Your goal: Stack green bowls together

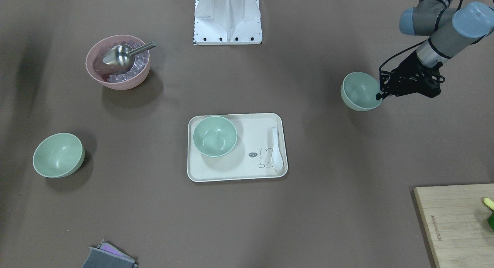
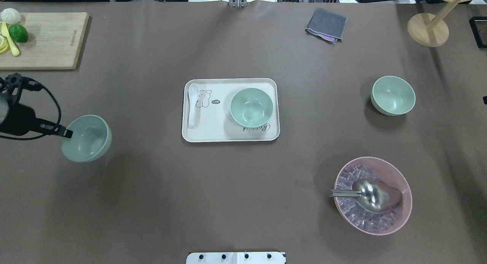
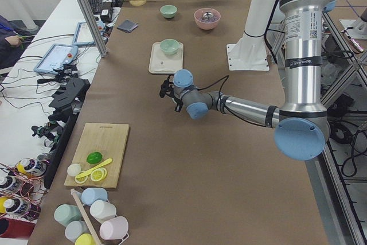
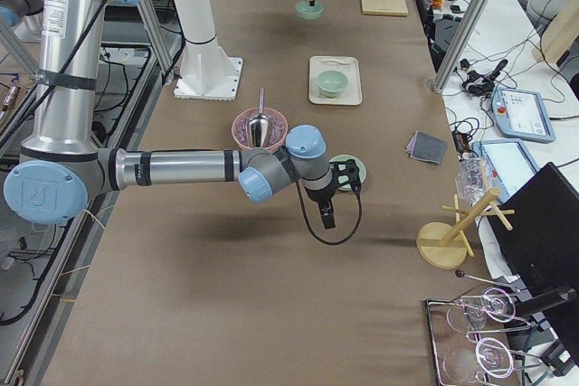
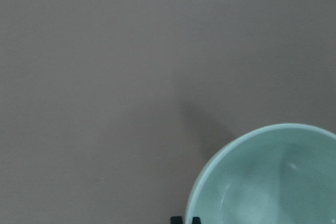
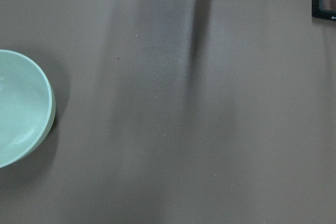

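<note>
Green bowl one (image 1: 359, 91): rim clamped in left gripper (image 1: 380, 95), apparently off worktop (image 1: 308, 206)
Bowl two (image 1: 215, 136): on tray (image 1: 237, 178)
Bowl three (image 1: 58, 155): alone, robot's right
Right gripper (image 4: 326, 219): opening cannot be told
Progress: none stacked; two placements remain

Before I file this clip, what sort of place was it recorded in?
Most likely a robotics lab workstation, not a real kitchen: an industrial robot arm works over a covered table, with teach pendants and loose cables alongside. The tableware looks laid out as props.
</note>
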